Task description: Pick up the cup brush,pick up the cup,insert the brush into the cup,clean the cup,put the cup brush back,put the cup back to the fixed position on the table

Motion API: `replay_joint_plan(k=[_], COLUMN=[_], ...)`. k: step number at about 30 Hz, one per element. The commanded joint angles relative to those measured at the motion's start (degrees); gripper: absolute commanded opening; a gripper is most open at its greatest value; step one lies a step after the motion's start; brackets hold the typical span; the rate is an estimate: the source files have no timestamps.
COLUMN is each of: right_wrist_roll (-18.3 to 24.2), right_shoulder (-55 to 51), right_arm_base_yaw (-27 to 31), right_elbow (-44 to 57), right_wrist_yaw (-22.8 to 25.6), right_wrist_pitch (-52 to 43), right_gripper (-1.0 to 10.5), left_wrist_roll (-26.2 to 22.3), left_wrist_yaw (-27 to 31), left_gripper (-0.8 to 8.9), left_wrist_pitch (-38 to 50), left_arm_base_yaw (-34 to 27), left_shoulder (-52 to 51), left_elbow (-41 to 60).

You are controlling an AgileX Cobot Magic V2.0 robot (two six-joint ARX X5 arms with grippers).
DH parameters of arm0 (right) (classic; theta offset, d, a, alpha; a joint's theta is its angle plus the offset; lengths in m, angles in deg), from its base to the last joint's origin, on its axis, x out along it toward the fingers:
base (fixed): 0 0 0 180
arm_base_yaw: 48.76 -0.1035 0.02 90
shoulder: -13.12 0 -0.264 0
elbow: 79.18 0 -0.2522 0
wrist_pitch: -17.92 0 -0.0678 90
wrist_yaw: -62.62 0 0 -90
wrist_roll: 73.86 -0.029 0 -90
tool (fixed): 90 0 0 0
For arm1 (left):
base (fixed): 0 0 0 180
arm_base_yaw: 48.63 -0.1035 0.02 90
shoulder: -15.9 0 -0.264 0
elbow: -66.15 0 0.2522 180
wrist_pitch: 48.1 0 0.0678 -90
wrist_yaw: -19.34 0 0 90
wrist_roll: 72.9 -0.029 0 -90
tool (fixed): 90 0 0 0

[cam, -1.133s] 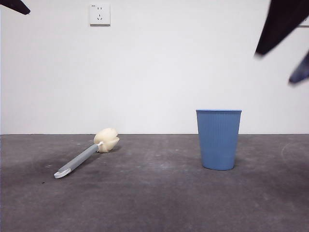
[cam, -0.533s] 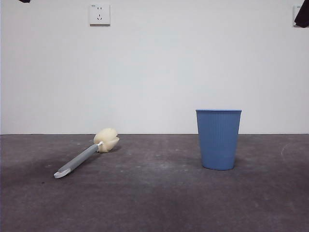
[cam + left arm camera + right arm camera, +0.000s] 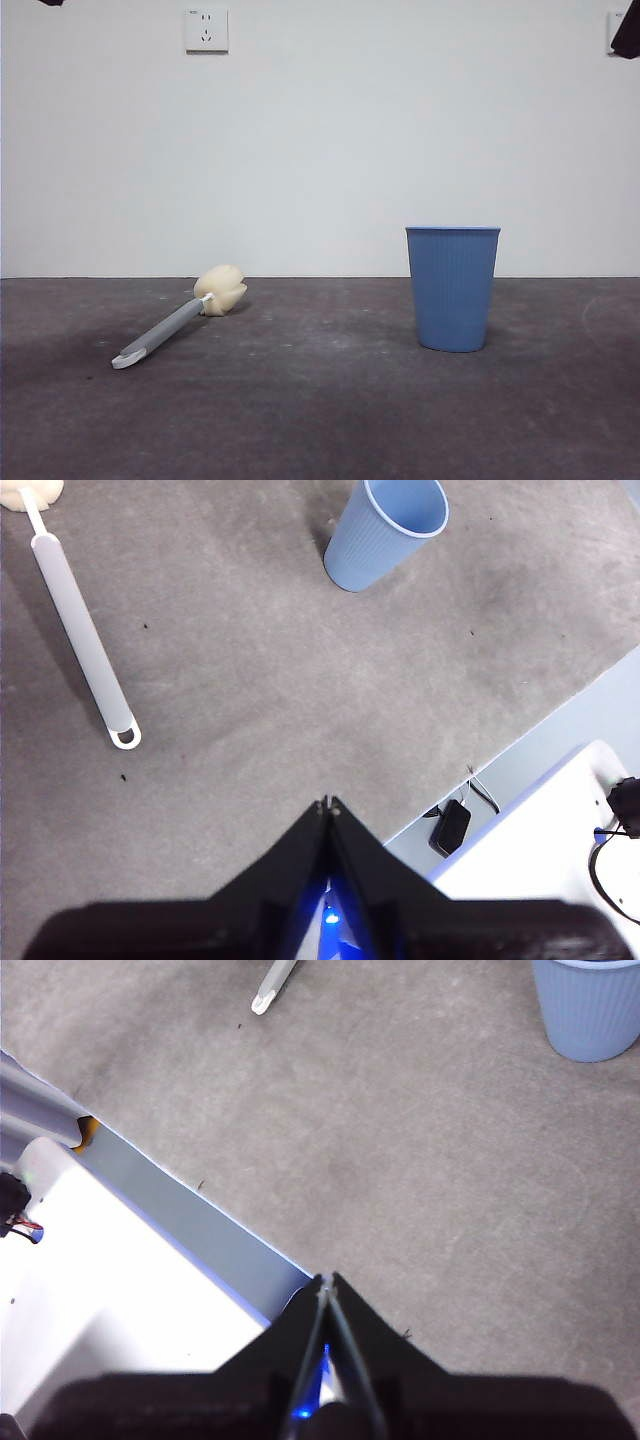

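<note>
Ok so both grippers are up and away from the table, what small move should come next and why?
Probably keep both grippers shut and up, away from the table. The brush lies flat on the table, apart from the upright cup, and neither is held. Both the left and the right gripper are shut and empty, and nothing is left to pick up.

cup brush (image 3: 275,985) handle cut off in right wrist view, cup (image 3: 590,1005) rim likewise cropped
</note>
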Motion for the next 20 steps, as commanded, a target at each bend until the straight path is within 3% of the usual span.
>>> replay_joint_plan(k=[1,5,8,14,20], right_wrist_roll=[-0.5,-0.5,-0.5,-0.5,-0.5], right_shoulder=[-0.1,-0.1,-0.1,-0.1,-0.1], right_arm_base_yaw=[0.0,0.0,0.0,0.0,0.0], right_elbow=[0.0,0.0,0.0,0.0,0.0], right_wrist_yaw=[0.2,0.2,0.2,0.2,0.2], right_wrist_pitch=[-0.2,-0.2,-0.2,-0.2,-0.2], right_gripper=[0.0,0.0,0.0,0.0,0.0], left_wrist_roll=[-0.7,-6.9,-11.6,-12.3,-12.4], left_wrist_yaw=[0.6,6.2,5.6,4.6,6.1], left_gripper=[-0.04,-0.04,-0.04,-0.04,-0.04], left_wrist_pitch=[0.3,7.1,21.9,48.9,57.7], left_arm_base_yaw=[0.2,-1.4,-5.0,-13.7,-20.4], left_shoulder=[-1.4,-6.0,-11.1,-23.9,-35.6], left_elbow=[0.3,0.5,3.3,17.7,36.0])
